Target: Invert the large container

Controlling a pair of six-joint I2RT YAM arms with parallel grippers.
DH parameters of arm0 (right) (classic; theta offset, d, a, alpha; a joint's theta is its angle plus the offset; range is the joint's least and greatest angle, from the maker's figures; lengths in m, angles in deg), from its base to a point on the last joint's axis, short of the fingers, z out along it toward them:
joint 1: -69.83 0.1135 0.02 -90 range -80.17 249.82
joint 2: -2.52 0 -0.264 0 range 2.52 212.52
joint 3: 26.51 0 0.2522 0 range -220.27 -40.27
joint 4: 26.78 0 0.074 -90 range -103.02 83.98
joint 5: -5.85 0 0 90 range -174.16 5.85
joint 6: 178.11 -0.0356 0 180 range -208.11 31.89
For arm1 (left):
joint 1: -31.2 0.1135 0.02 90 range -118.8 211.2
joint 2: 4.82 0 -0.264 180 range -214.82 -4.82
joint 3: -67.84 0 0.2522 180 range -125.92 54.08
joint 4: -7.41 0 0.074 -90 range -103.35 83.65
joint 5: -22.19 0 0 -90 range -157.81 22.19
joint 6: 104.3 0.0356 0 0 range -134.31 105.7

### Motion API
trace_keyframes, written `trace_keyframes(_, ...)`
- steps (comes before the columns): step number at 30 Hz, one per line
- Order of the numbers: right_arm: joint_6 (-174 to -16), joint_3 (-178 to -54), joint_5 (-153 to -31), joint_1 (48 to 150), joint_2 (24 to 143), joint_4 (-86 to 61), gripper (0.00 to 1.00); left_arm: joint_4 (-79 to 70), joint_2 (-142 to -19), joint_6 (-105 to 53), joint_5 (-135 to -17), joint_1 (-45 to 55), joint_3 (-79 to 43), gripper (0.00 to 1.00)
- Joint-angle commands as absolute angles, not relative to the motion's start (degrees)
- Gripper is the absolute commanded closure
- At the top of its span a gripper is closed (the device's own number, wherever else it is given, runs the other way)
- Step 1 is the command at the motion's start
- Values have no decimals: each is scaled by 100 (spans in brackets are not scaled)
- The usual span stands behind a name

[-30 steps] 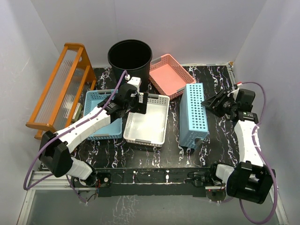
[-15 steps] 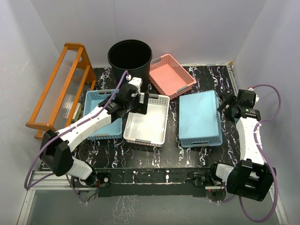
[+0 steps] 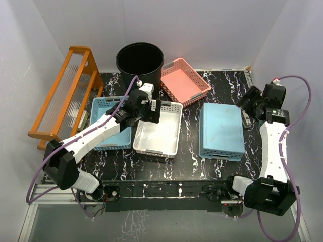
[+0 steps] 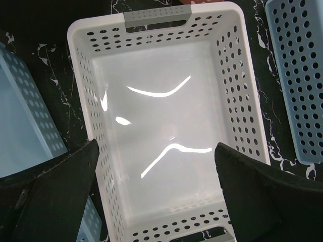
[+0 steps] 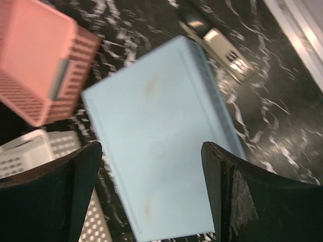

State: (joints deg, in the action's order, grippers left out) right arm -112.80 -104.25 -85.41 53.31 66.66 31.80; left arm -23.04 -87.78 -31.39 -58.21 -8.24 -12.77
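Having tipped flat, bottom-up, the blue lattice basket lies free of the released right gripper; left gripper gapes empty; tall black bin still upright, untouched

The large container stands upright at the back of the worktop, left of centre. A rack sits along the worktop's left edge. The back basket lies just right of the container. In front of the container, the left basket and the middle basket lie side by side. Further right lies the overturned basket, with a small device just beside its right edge.
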Motion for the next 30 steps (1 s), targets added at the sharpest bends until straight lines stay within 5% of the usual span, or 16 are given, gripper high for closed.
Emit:
trace_keyframes(1,-11263,-11117,-10169,5356,6802,2501,22,-2199,-8532,-3187,-5918,-813,-1353,1)
trace_keyframes(9,-11451,-11083,-11481,5910,7546,1521,13,-2306,-8362,-3111,-5868,-817,-1173,2)
trace_keyframes(14,-10935,-12095,-10596,6954,8862,2689,5,-2187,-8348,-3118,-5871,-817,-1106,2)
trace_keyframes(30,-11259,-11117,-10588,7961,9383,2031,2,-2262,-7970,-3149,-5799,-817,-887,2)
